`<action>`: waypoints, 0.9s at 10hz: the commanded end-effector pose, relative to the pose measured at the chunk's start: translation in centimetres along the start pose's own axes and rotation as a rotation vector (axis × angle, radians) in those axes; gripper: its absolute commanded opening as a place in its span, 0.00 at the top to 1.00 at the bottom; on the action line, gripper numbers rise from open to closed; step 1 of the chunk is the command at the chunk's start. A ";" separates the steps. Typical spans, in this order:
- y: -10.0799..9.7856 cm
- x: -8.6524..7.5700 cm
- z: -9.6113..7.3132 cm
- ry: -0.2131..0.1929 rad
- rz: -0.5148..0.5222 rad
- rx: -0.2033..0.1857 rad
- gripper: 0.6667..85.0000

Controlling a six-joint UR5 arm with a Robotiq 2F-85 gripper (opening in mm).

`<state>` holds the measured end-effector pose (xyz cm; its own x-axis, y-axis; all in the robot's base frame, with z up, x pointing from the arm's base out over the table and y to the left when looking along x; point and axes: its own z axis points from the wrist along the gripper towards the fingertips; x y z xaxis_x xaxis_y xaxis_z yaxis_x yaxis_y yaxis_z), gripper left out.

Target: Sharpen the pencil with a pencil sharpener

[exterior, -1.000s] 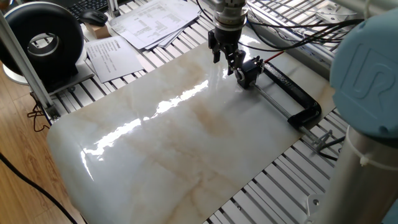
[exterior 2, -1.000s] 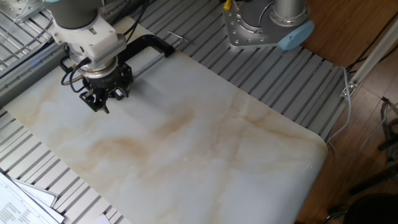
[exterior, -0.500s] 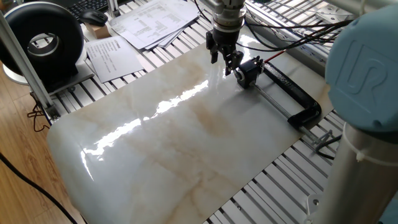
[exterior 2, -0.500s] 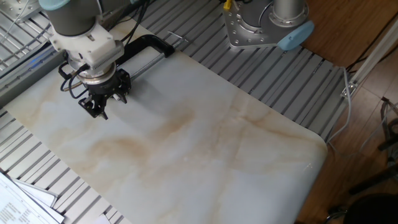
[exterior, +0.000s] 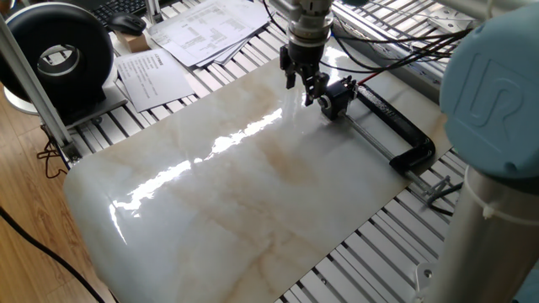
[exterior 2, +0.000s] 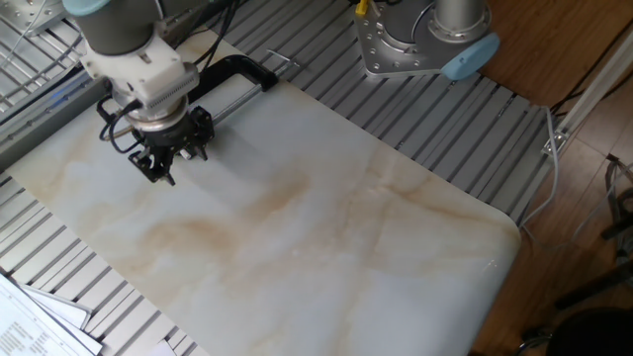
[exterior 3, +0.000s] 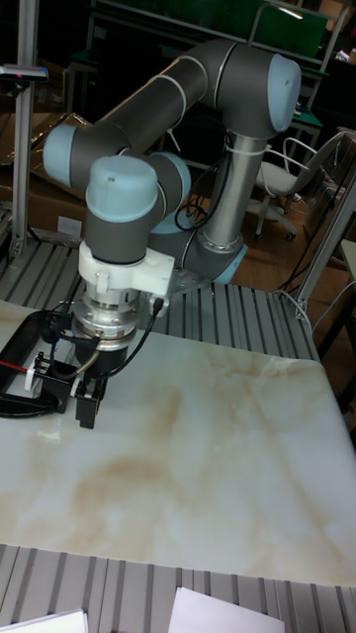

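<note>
The pencil sharpener (exterior: 338,98), a small black box, sits at the far edge of the marble slab (exterior: 236,202), against the long clamp. My gripper (exterior: 304,84) points down just left of it, fingertips close above the slab and wide apart. The other fixed view shows the gripper (exterior 2: 160,171) in front of the sharpener (exterior 2: 199,128). In the tall view the gripper (exterior 3: 89,407) stands right of the sharpener (exterior 3: 49,382). I cannot make out the pencil in any view; nothing sits between the fingers.
A long black C-shaped clamp (exterior: 409,140) lies behind the sharpener along the slab's edge. Cables (exterior: 396,50) trail over the slatted table behind it. Papers (exterior: 202,29) and a black round device (exterior: 63,55) lie off the slab's left end.
The gripper backed a little away from the sharpener, then edged back toward it. The sharpener and clamp stayed put.
</note>
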<state>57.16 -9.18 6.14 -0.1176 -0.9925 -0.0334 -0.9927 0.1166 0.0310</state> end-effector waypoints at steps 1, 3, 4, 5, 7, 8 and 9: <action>1.6 0.0 -3.3 0.022 0.046 -0.006 0.27; 1.3 -0.6 -4.1 0.013 0.081 0.005 0.86; 0.9 -0.6 -3.9 0.010 0.086 0.014 0.99; 0.5 -0.5 -3.1 0.001 0.082 0.016 0.99; 0.3 0.3 -2.1 0.013 0.078 0.021 0.99; 0.4 0.9 -1.9 0.017 0.072 0.024 0.99; 0.3 1.4 -1.6 0.021 0.066 0.029 0.99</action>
<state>56.62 -9.87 8.26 -0.1819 -0.9833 -0.0073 -0.9832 0.1817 0.0153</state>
